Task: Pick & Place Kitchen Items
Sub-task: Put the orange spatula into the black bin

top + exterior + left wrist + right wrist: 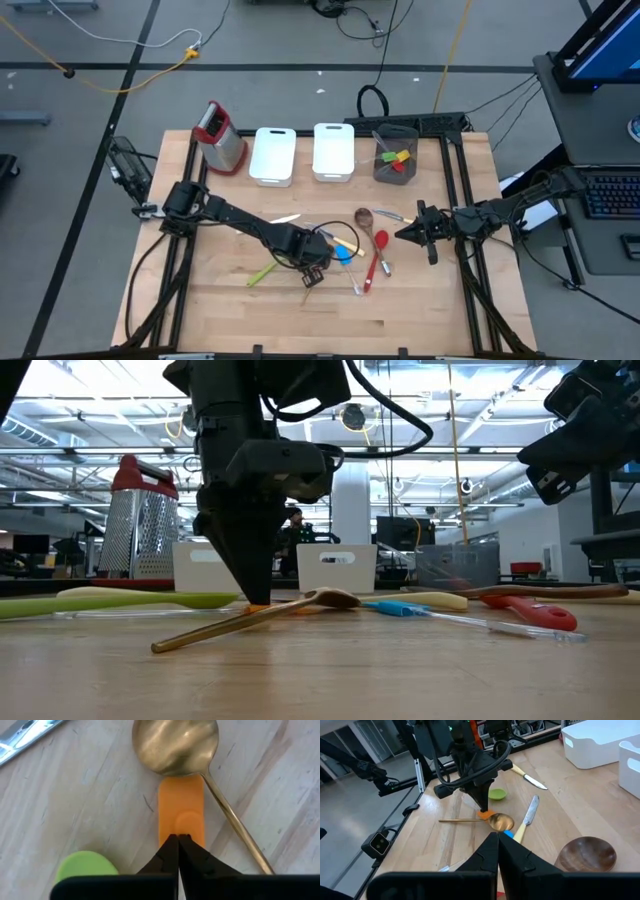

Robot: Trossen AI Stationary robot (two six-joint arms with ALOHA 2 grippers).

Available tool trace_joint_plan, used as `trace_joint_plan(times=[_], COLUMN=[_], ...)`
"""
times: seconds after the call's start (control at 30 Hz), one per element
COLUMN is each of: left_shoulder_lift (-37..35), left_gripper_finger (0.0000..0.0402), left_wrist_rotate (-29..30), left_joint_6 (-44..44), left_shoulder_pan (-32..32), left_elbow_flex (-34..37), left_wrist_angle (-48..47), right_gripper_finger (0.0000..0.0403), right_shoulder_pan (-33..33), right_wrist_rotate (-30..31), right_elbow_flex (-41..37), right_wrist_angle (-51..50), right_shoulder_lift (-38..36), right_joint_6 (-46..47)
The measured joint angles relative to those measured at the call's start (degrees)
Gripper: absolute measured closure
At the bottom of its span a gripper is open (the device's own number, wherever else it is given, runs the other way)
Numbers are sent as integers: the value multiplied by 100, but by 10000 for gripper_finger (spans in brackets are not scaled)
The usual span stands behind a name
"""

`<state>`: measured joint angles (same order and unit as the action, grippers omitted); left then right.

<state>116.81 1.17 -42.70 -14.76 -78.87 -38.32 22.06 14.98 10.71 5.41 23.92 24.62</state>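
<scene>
On the near half of the bench (230,310) the left gripper (314,277) stands tip-down among the scattered utensils, its fingers (170,851) pressed together with no gap. The tips rest on the flat end of an orange spatula (181,810); in the left wrist view they meet on top of the orange surface and do not clamp around it. Just beyond the tips, the bowl of a gold spoon (175,744) lies over the far end of the orange piece, its thin handle running back along one side of the fingers. A green spatula (86,866) lies just beside the fingers on the other side, its long body stretching across the wood toward the left edge of the bench.

A little farther in, close to the gold spoon, lie a blue spatula (344,254), a cream-handled knife (526,820) and a red spoon (377,257). Beyond those sits a dark wooden spoon (364,216), and a second cream-handled knife (283,219) lies apart near the left arm.

The right gripper (409,233) hovers above the bench's right side, well apart from the orange spatula, its fingers (492,851) shut and empty.

Along the far edge stand a metal box grater (222,137) with a red top, two white bins (273,155), and a grey cup (395,152) holding small coloured pieces.
</scene>
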Motion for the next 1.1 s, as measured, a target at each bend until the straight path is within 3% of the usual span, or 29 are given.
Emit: trace_joint_plan(times=[0.13, 0.33, 0.5, 0.73, 1.1], left_shoulder_lift=[2, -109, -431, -487, -378], left_gripper_finger=[372, 286, 237, 240, 253], left_wrist_rotate=[20, 114, -224, -321, 48], left_joint_6=[-11, -73, -490, -865, -1182], left_shoulder_pan=[0, 2, -47, -408, -703], left_elbow_flex=[0, 13, 19, 13, 4], left_wrist_angle=[-12, -127, -317, -424, -813], right_gripper_finger=[403, 403, 403, 403, 403], right_shoulder_pan=[2, 0, 2, 2, 2], right_wrist_rotate=[0, -2, -4, -2, 9], right_elbow_flex=[1, -1, -1, -1, -1], right_wrist_angle=[-1, -2, -4, -17, -50], right_shoulder_lift=[0, -1, 0, -2, -1], right_joint_6=[12, 15, 8, -25, -129])
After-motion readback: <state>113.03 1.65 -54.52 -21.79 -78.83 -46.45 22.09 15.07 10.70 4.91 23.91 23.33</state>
